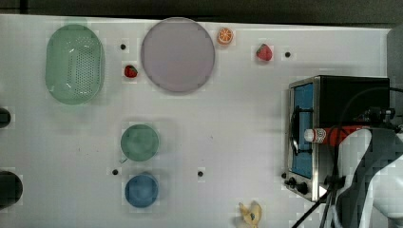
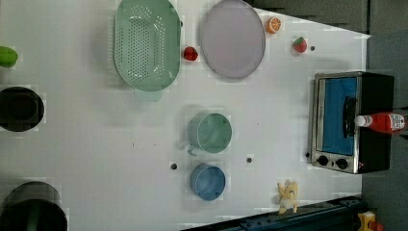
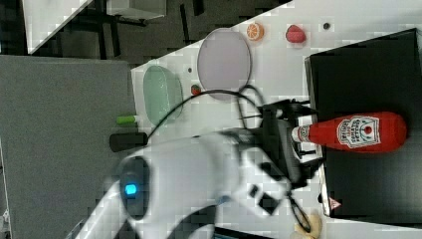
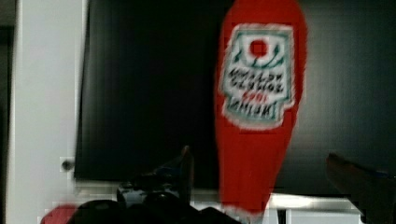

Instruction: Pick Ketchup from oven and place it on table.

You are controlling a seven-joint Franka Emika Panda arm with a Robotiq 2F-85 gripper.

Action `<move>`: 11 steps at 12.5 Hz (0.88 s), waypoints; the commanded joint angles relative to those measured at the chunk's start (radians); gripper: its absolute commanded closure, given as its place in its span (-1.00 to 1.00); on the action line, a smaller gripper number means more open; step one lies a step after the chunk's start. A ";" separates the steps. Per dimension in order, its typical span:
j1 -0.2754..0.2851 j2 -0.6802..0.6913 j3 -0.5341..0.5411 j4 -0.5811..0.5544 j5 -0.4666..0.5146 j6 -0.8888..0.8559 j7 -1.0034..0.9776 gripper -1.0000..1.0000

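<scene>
A: Quick pass, left to right. Where was the ketchup bottle (image 1: 332,134)?

B: Right side of the top view, lying flat on the black top of the oven (image 1: 354,97), not inside it. White cap poked out past the front edge, over the blue glass door. The table (image 1: 228,123) was bare at centre frame.

A: How would it handle?

B: My guess: light plastic, a bit squeezable, smooth and round, so it could roll or slip. Best hold is probably across the narrow neck just behind the cap, or mid-body over the label.

A: Gripper?

B: In the wrist view the gripper (image 4: 261,175) had its fingers spread wide, one finger (image 4: 187,168) left of the bottle's narrow end, the other at the lower right of the frame. Bottle sat between them, nothing clamped. No contact I could confirm.

A: And the right view?

B: The gripper sat at the cap end, centre frame, with the bottle stretching right across the oven top.
</scene>
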 commanded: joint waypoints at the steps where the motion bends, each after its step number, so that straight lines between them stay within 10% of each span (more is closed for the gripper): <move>1: -0.035 0.072 -0.019 0.020 0.076 0.009 -0.020 -1.00; 11: -0.057 0.191 -0.016 0.017 0.117 0.105 -0.020 -0.92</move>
